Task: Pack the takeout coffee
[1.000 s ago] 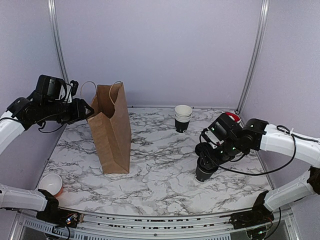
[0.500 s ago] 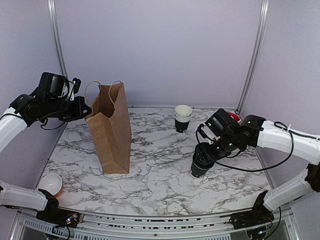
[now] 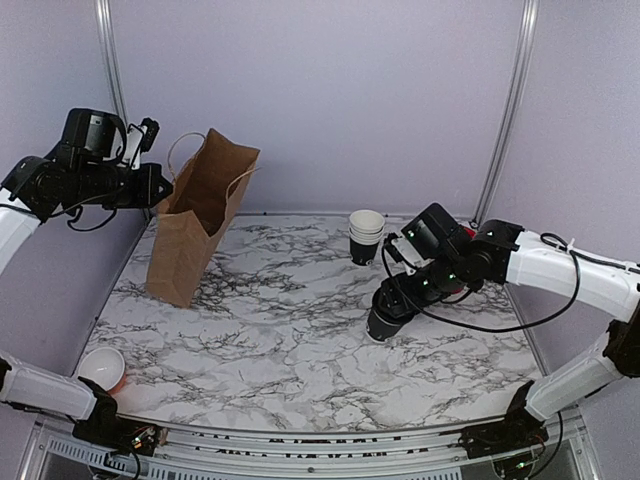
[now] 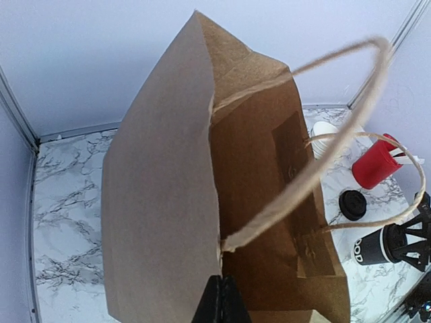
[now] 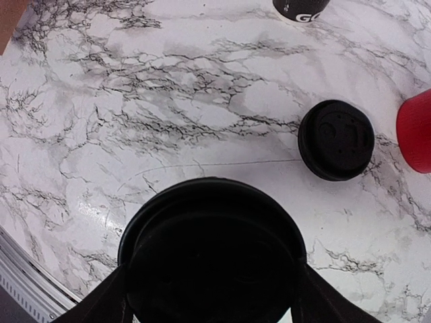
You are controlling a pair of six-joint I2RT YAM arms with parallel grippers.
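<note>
Here the takeout coffee [image 3: 383,320] leans, its top tipped rightward.

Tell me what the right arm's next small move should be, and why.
Probably carry the takeout coffee leftward toward the mouth of the paper bag. The right gripper holds it, apparently clear of the marble table. The left gripper holds the bag tilted with its opening facing the cup, and a wide gap separates them.
</note>
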